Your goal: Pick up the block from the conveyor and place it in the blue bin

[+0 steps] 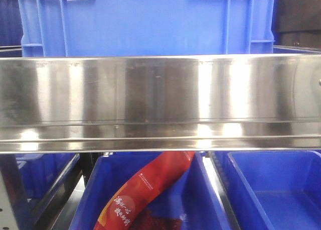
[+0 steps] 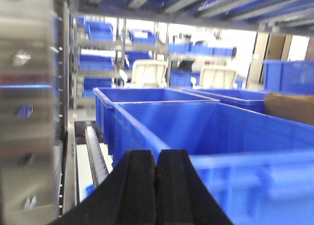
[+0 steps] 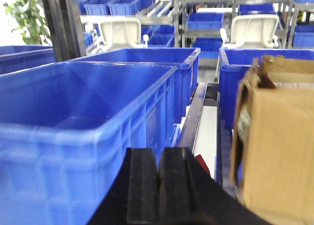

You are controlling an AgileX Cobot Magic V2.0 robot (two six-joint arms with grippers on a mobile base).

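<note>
While both grippers, left gripper [image 2: 156,185] and right gripper [image 3: 158,188], sit clenched on nothing, you are at the search step: no block or conveyor shows in any view (a steel rail [image 1: 160,97] fills the front). The blue bin [image 3: 73,131] lies ahead, behind the rail; next, find the belt and open up.

Only the grippers show of the robot's body. In the left wrist view, the left gripper [image 2: 156,185] appears at 6 o'clock as two matte black fingers [image 2: 135,190] with flat, faintly textured faces, broadening towards the lower edge into a dark sloping base. In the right wrist view, the right gripper [image 3: 158,185] looks alike: two black blocky fingers [image 3: 179,188], squared at the tips, on a flaring black body.
</note>
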